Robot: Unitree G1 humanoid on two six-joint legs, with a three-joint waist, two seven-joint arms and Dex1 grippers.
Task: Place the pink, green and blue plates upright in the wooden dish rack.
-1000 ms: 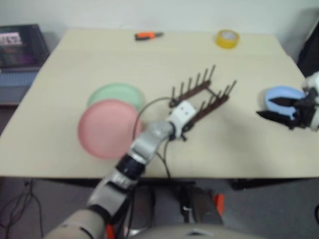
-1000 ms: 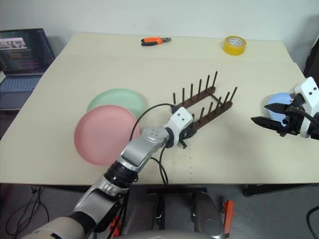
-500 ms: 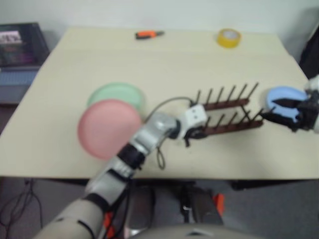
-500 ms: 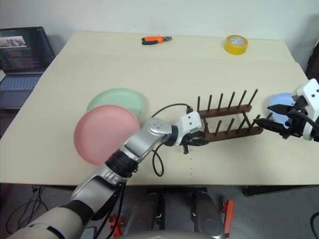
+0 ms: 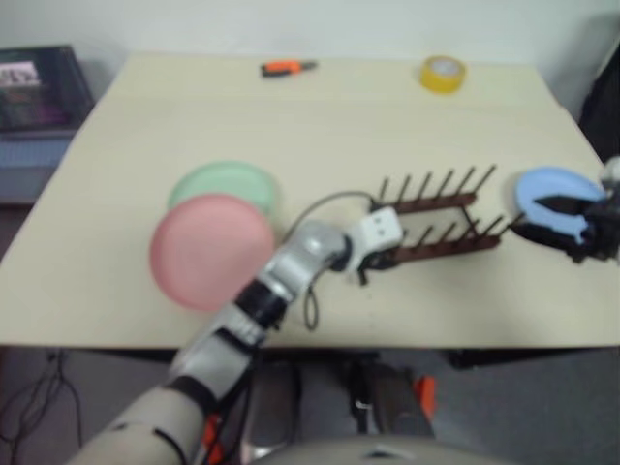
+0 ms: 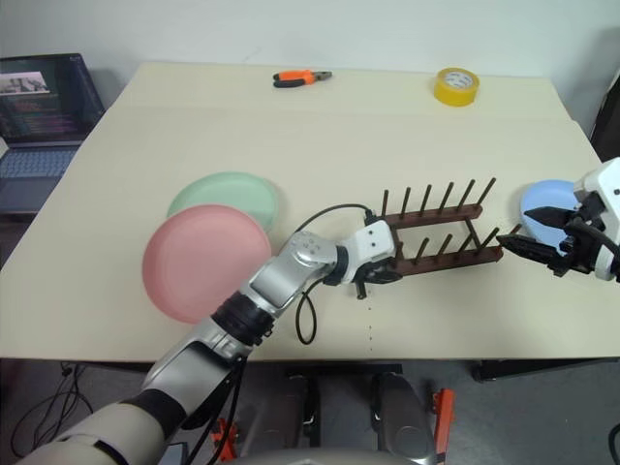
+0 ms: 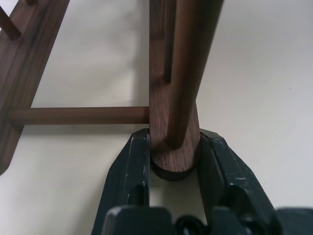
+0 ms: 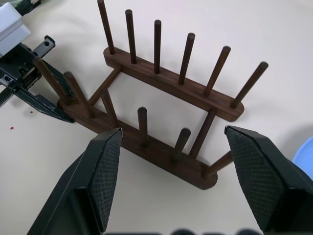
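Cream bench (image 6: 291, 126) ahead, my left end effector (image 7: 172, 161) brackets the wooden dish rack (image 6: 436, 237) rail end, right end effector (image 8: 186, 181) spread empty beside the blue plate (image 6: 547, 201); loosening fingers could let the rack skid.

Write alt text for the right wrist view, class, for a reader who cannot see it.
A dark wooden dish rack, holding no plates, stands on a pale table, seen between the right gripper's two open black fingers. At the rack's far end the left gripper is at one base rail, and a blue plate's edge shows beside the near end.
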